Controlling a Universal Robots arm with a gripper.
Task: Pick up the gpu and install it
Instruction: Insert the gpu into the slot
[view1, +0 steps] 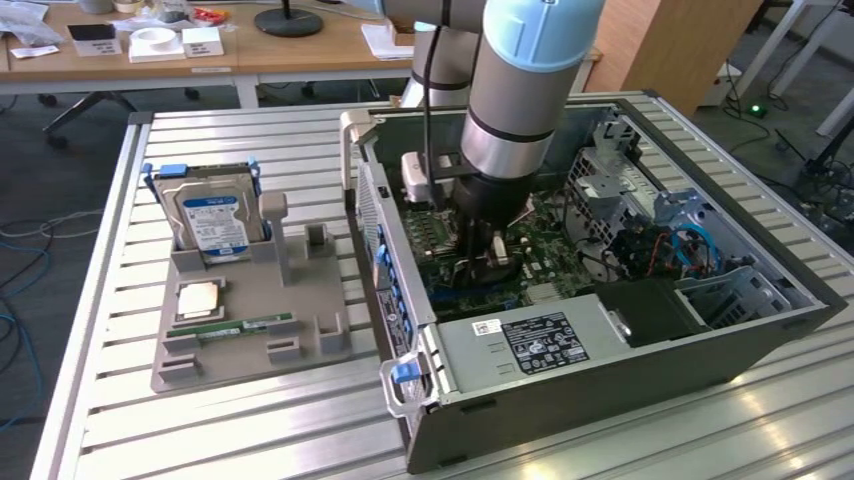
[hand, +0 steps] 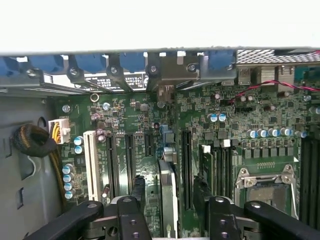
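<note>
Exterior view: the arm (view1: 514, 110) reaches down from the top of the frame into the open case (view1: 601, 330) lying on its side on the slatted counter (view1: 240, 420). Its tool (view1: 487, 250) sits low over the motherboard (view1: 534, 265) at the frame's centre, hemmed by the case's near wall toward the exterior view's left and the drive cage (view1: 641, 215) toward the right. The power supply (view1: 527, 345) blocks the lower edge. At the left of the frame a grey holder (view1: 247, 320) carries a hard drive (view1: 214, 220) upright, a RAM stick (view1: 234, 327) and a CPU (view1: 200, 298); bare counter lies all around it.

Wrist view: the tool (hand: 170, 200) at the bottom of the frame has its two fingers (hand: 137, 192) standing apart, one on each side of the gpu (hand: 167, 192). The gpu stands on edge in a slot at lower centre, its thin top edge running up toward the blue latches (hand: 90, 62) along the case's rear edge. A gap shows between each finger and the card. A white slot (hand: 92, 165) lies left of it, black slots (hand: 220, 165) and the CPU socket (hand: 265, 182) to the right.
</note>
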